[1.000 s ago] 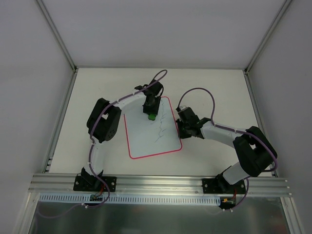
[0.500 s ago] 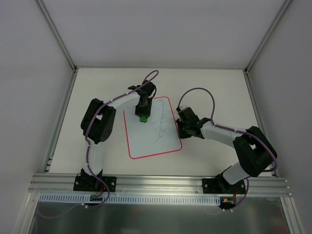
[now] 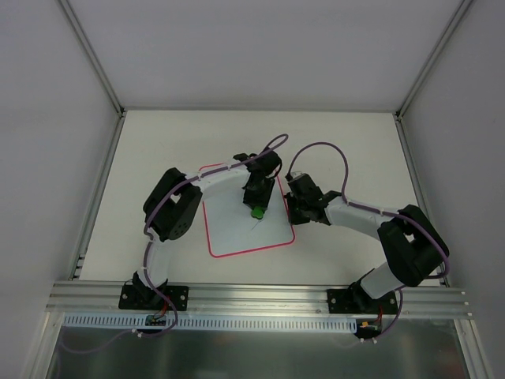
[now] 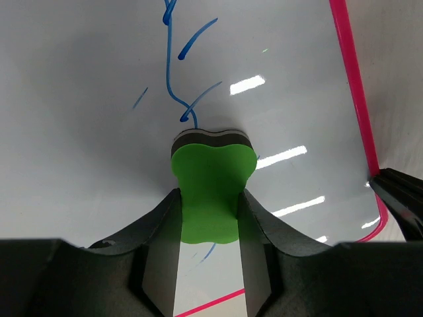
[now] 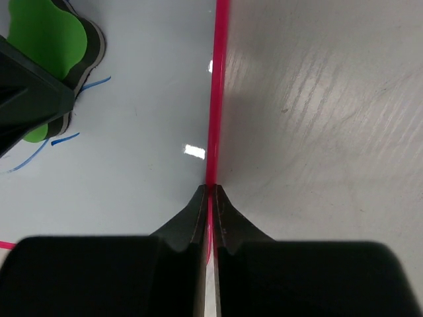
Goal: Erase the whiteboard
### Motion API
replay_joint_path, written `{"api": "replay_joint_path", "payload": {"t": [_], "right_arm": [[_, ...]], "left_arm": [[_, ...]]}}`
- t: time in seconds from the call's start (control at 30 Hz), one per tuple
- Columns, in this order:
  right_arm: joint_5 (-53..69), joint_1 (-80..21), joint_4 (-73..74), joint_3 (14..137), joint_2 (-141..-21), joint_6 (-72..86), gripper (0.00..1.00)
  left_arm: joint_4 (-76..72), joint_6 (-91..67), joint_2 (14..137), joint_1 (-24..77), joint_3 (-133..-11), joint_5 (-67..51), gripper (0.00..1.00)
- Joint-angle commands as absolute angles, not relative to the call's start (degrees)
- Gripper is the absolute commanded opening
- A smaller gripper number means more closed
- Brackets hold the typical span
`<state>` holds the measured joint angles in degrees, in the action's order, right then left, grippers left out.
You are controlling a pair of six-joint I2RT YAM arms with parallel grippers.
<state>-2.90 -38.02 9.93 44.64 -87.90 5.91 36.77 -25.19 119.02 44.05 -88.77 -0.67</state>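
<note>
The whiteboard (image 3: 233, 229), white with a red-pink rim, lies flat in the table's middle. Blue pen lines (image 4: 188, 99) remain on it. My left gripper (image 3: 257, 207) is shut on the green eraser block (image 3: 257, 212), pressing it on the board's right part; in the left wrist view the block (image 4: 211, 188) sits between my fingers (image 4: 158, 251) just below the blue lines. My right gripper (image 3: 292, 207) is shut on the board's right rim (image 5: 215, 132). The green block also shows in the right wrist view (image 5: 46, 36).
The cream table (image 3: 347, 142) is walled by grey panels with metal posts (image 3: 99, 63). An aluminium rail (image 3: 252, 296) runs along the near edge. Purple cables (image 3: 319, 146) loop over both arms.
My left gripper has swept the green block from the board's upper left down and right, toward the right rim. Fewer blue lines show. The right gripper has not moved.
</note>
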Motion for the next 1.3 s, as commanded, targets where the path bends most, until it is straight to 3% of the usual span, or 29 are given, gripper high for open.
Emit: {"api": "replay_joint_path", "payload": {"t": [0.0, 0.03, 0.07, 0.17, 0.2, 0.33, 0.6, 0.8, 0.97, 1.27], "right_arm": [[-6.7, -38.1, 16.3, 42.3, -87.1, 6.0, 0.06], [-6.9, -38.1, 16.3, 42.1, -85.9, 6.0, 0.08], [-6.9, -38.1, 16.4, 42.0, -85.0, 5.9, 0.1], [-7.3, -38.1, 16.9, 42.3, -81.8, 5.5, 0.23], [-7.6, -38.2, 17.5, 42.5, -81.0, 5.4, 0.3], [-9.0, -38.3, 18.9, 44.3, -77.4, 5.4, 0.42], [-11.4, -41.3, 19.0, 51.6, -78.4, 7.9, 0.56], [-15.7, -45.4, 19.0, 59.2, -87.4, 14.9, 0.65], [-18.2, -48.4, 20.6, 66.4, -94.6, 18.6, 0.65], [-23.2, -50.1, 23.5, 73.1, -103.2, 24.3, 0.65]], "left_arm": [[40.6, -26.9, 119.1, 43.2, -88.1, 1.6, 0.25], [40.7, -26.9, 118.1, 43.2, -88.3, 2.5, 0.32], [40.6, -26.9, 117.6, 43.2, -88.5, 2.9, 0.46], [40.6, -27.0, 114.8, 43.2, -89.3, 4.6, 0.65], [40.6, -27.0, 113.3, 43.2, -89.6, 5.0, 0.77], [40.6, -27.3, 108.8, 42.6, -90.8, 6.5, 0.99], [39.9, -29.0, 97.7, 37.3, -82.0, 9.8, 0.98], [33.6, -32.3, 87.6, 32.4, -64.8, 7.9, 0.96], [28.0, -35.6, 77.5, 30.3, -51.0, 7.1, 0.96], [26.2, -36.2, 71.3, 29.5, -42.6, 7.4, 0.96]]}}
